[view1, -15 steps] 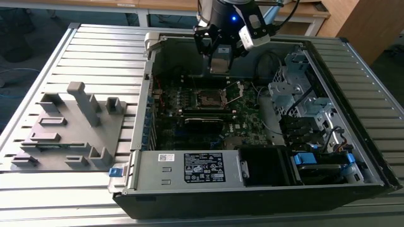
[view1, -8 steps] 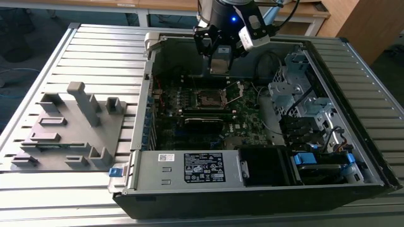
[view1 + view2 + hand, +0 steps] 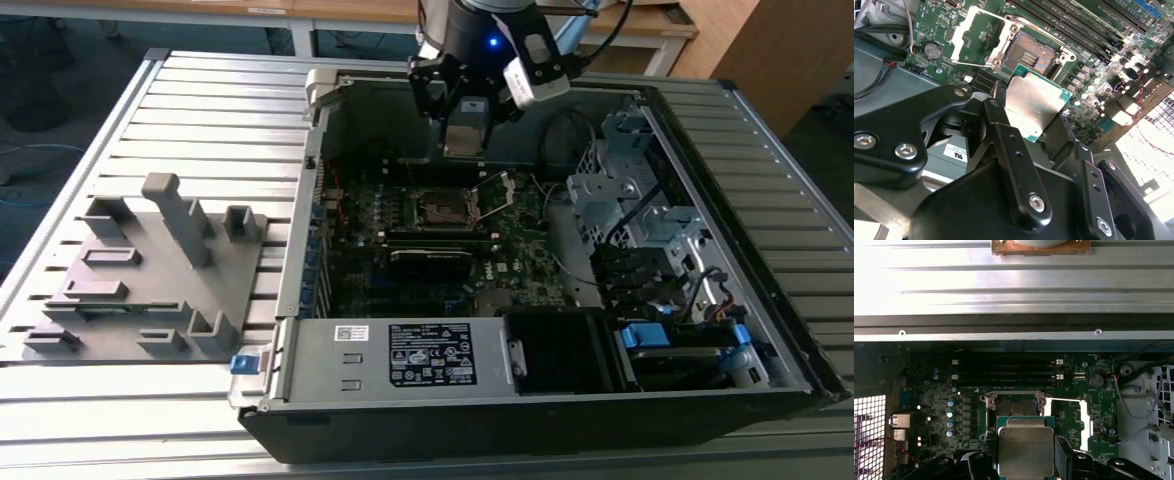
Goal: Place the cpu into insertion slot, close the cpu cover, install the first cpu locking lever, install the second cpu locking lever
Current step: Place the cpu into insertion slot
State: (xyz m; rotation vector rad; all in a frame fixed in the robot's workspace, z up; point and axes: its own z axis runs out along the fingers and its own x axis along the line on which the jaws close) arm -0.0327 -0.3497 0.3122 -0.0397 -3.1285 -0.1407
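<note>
Jaws clamp the flat grey square cpu (image 3: 1031, 107). The silver-rimmed, dark-centred insertion slot (image 3: 1030, 54) lies uncovered below, slightly ahead.

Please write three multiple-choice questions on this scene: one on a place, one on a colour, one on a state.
1. Where is the cpu? A on the floor; B in the gripper, over the motherboard; C in a person's hand.
2. What colour is the motherboard? A red; B white; C green.
3. How is the cpu cover? A open; B shut; C bent in two.
Answers: B, the gripper clamps it clear of the empty insertion slot; C, the board shows green; A, the frame lies swung aside.
</note>
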